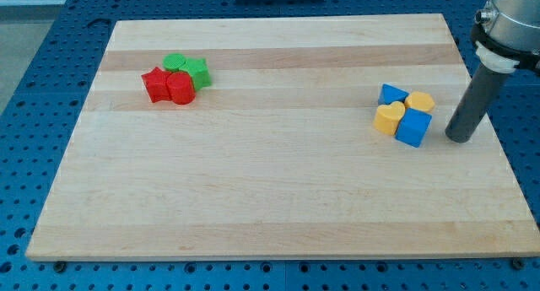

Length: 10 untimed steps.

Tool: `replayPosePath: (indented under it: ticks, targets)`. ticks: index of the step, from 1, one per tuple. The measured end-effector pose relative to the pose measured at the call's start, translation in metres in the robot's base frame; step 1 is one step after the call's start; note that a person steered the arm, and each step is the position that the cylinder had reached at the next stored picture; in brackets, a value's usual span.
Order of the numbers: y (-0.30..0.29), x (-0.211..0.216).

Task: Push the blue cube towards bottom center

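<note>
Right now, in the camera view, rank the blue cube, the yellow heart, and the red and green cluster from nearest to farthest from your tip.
My tip sits at the board's right edge.
1. Blue cube: just to the tip's left, a small gap between.
2. Yellow heart: left of the cube, touching it.
3. Red blocks and green blocks: far at the view's upper left; too close to rank apart.

Single camera, raised, looking obliquely down across the wooden worktop [278,198] from its near long edge. Whole board in frame, mid-distance; blue perforated base [34,114] shows around it. No second view.
</note>
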State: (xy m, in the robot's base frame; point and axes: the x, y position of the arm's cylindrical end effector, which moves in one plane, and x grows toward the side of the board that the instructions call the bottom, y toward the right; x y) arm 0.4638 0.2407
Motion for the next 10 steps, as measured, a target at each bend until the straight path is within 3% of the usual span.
replayPosePath:
  ticks: [2,6,7,9,10]
  targets:
    - [-0.005,-0.025]
    - [-0.043,-0.018]
    - [-0.053,-0.013]
    - [-0.116,0.045]
    - [-0.084,0.03]
